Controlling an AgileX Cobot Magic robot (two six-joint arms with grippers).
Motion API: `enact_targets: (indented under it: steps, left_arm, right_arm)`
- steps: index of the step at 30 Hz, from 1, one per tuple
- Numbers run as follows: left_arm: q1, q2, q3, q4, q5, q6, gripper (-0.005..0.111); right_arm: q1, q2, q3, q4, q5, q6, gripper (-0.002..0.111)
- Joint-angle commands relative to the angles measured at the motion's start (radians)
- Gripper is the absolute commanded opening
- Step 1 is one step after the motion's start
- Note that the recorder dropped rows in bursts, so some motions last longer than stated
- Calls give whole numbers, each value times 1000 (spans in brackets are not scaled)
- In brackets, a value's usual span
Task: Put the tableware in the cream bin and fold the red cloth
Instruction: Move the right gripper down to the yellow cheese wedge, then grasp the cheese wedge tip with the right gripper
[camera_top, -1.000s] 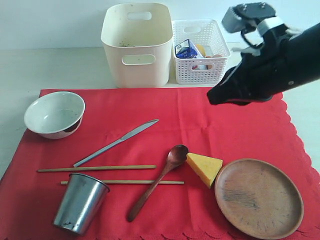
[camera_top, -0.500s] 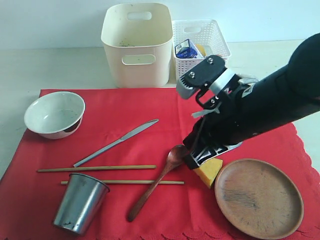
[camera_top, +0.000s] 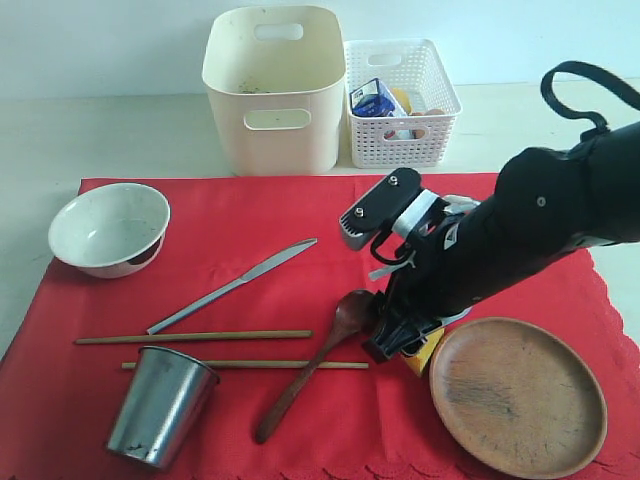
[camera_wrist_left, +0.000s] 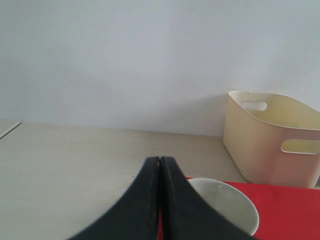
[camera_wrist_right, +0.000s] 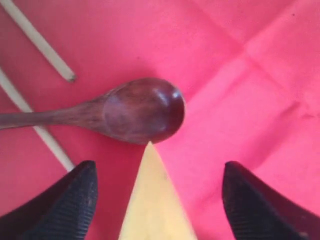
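The right claw (camera_top: 392, 345) stands spread astride the cheese wedge (camera_wrist_right: 154, 212) — the dark wooden spoon (camera_wrist_right: 142, 110) lies on the red cloth (camera_wrist_right: 240, 75) just left, head at the wedge's tip; the left claw (camera_wrist_left: 160, 200) is pressed together.

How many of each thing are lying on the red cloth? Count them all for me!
pale bowl: 1
steel cup: 1
table knife: 1
wooden chopsticks: 2
wooden spoon: 1
wooden plate: 1
cheese wedge: 1
Total: 8
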Motion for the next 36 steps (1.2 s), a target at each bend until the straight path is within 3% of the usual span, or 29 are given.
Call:
enact_targets:
  steps: [1, 9, 20, 36]
  left_arm:
    - [0, -5, 1, -3, -1, -2, 3]
    - [0, -5, 1, -3, -1, -2, 3]
    - [0, -5, 1, -3, -1, -2, 3]
    - [0, -5, 1, -3, -1, -2, 3]
  right_arm:
    - [4, 43, 3, -12, -73, 6, 70]
    - [4, 74, 3, -34, -77, 6, 67]
    - [4, 70, 3, -38, -60, 14, 2]
    - [4, -98, 3, -28, -54, 31, 0]
